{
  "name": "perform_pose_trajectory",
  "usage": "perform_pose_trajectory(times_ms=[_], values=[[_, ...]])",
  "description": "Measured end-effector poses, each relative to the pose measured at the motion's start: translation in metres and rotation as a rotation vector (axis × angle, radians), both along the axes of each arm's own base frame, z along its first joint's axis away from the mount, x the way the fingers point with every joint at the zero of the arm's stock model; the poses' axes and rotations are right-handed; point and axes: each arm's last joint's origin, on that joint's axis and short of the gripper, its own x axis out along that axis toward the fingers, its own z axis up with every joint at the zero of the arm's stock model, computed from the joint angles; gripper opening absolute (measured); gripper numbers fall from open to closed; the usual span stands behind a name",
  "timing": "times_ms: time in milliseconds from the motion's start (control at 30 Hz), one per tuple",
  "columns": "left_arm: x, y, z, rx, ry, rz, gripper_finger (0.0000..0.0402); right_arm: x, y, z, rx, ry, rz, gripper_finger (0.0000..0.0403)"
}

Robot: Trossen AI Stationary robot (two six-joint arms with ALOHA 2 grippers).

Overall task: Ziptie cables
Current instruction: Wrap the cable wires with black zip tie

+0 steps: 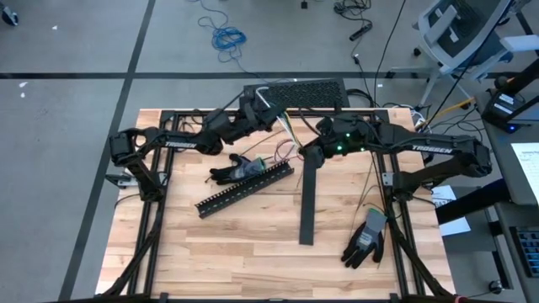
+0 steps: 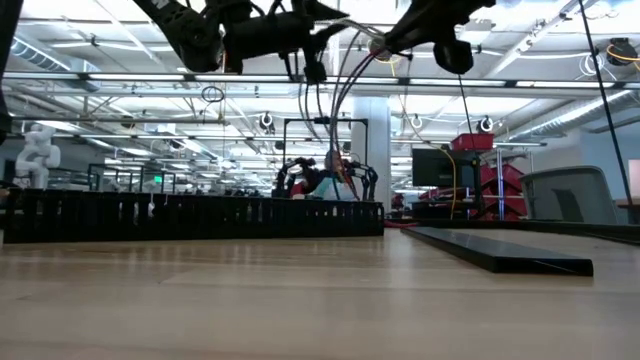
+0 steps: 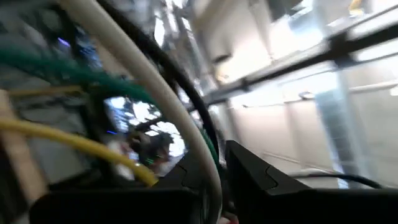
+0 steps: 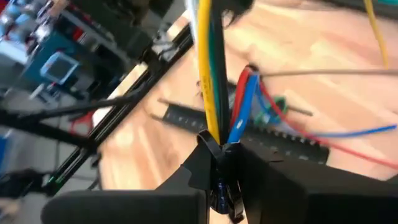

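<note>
The cables (image 1: 290, 133) run between both claws at upper centre: left claw (image 1: 271, 120) and right claw (image 1: 305, 148) each pinch them.

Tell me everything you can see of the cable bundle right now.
The cables are thin, flexible insulated wires: white, yellow, green, red and blue. They hang lifted above the table, between the left gripper and the right gripper. The right gripper is shut on them. Loose ends trail down toward the black slotted duct.

The cables (image 1: 290, 133), thin white, yellow, green and red wires, hang bundled above the table.
</note>
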Motion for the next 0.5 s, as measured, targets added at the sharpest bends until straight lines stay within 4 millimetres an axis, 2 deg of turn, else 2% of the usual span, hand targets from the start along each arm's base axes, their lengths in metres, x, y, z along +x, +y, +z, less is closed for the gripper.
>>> perform_pose_trajectory(times_ms=[167,367,500], values=[[-0.010,0.006,0.012,-0.036,-0.167,-0.056,0.0055,-0.015,0.008,-0.005,0.146,0.108,0.133,0.0027],[-0.030,0.015,0.029,-0.082,-0.409,-0.134,0.0055,-0.040,0.016,-0.004,0.276,0.213,0.196,0.0027],[-0.034,0.016,0.031,-0.093,-0.446,-0.174,0.0055,-0.058,0.022,-0.001,0.413,0.265,0.237,0.0027]])
